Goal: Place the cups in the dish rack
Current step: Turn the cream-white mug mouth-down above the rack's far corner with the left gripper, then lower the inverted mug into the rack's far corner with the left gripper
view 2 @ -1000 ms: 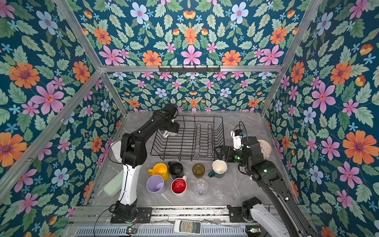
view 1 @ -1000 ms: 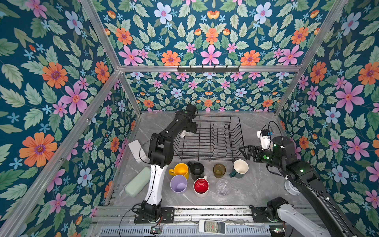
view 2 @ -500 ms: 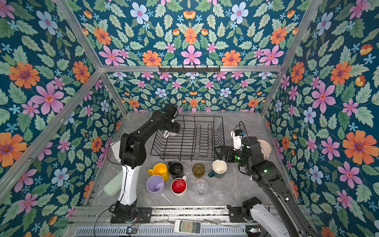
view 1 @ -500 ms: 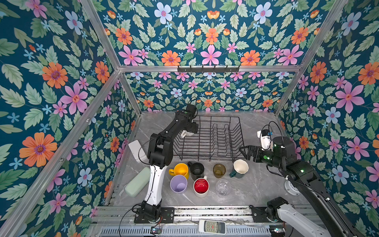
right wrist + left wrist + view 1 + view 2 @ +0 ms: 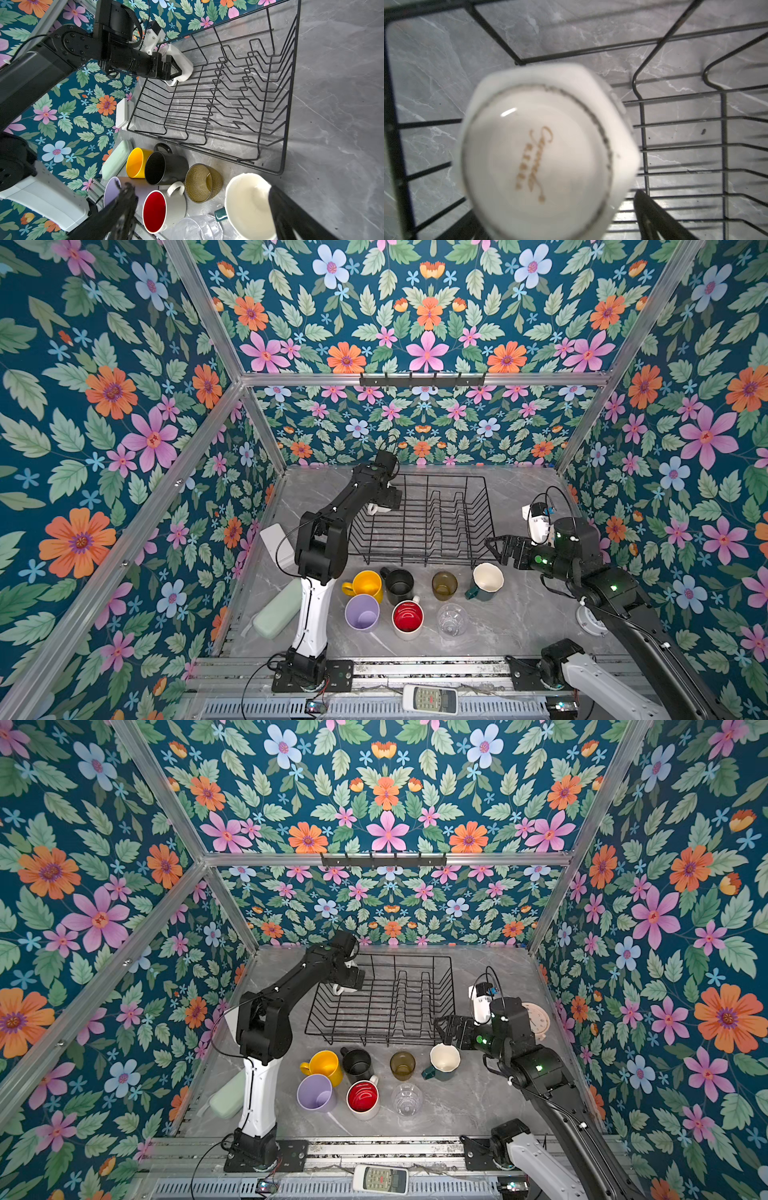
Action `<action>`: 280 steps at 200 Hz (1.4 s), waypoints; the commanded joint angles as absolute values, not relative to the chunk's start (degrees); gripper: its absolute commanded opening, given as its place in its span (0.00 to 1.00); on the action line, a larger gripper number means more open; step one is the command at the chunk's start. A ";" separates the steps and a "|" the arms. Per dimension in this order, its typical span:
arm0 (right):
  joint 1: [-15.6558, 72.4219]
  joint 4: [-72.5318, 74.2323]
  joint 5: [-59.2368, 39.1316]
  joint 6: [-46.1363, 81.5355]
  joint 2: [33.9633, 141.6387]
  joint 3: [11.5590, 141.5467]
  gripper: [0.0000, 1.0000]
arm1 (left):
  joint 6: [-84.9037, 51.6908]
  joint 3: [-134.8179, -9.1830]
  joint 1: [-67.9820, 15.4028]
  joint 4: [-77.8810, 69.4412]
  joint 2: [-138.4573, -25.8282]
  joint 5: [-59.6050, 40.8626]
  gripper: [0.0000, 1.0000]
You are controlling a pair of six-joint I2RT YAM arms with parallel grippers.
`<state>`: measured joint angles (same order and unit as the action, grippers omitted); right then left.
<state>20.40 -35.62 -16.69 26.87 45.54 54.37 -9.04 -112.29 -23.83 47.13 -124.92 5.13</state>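
Nearest, upright on the marble table (image 5: 519, 614): lilac tumbler (image 5: 361, 612), white mug with red inside (image 5: 408, 619), clear glass (image 5: 452, 619). Just behind: yellow mug (image 5: 365, 585), black mug (image 5: 399, 585), amber tumbler (image 5: 444, 585), green mug with white inside (image 5: 487, 580). Near this last one, right gripper (image 5: 496, 549), jaws spread wide, holding nothing. Farther, dish rack (image 5: 440, 476), with white mug (image 5: 542, 153) upside down in far left corner. Around it, left gripper (image 5: 173, 71), jaws apart, small gap visible beside one jaw.

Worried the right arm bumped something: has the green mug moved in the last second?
No. The green mug stands in the same spot as before, just in front of the dish rack, by its near right corner.
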 commanded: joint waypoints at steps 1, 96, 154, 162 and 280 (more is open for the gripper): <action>20.42 -36.04 -16.17 26.89 45.35 54.83 0.98 | -9.39 -110.90 -23.73 44.72 -123.08 4.84 1.00; 20.44 -36.71 -15.69 26.64 45.28 55.40 0.98 | -10.76 -111.87 -23.78 37.90 -122.64 9.06 1.00; 20.41 -37.26 -15.21 26.28 45.42 56.07 0.98 | -13.15 -114.17 -23.80 34.32 -125.75 9.81 1.00; 20.45 -37.38 -15.14 26.22 45.44 56.12 0.98 | -13.59 -114.17 -23.74 33.49 -125.86 9.83 1.00; 20.41 -37.71 -14.77 26.03 45.36 55.93 0.98 | -14.41 -113.07 -23.74 31.90 -127.16 9.05 0.88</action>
<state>20.40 -37.45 -14.87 26.68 45.54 55.86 -14.61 -113.38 -23.86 32.75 -127.42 8.97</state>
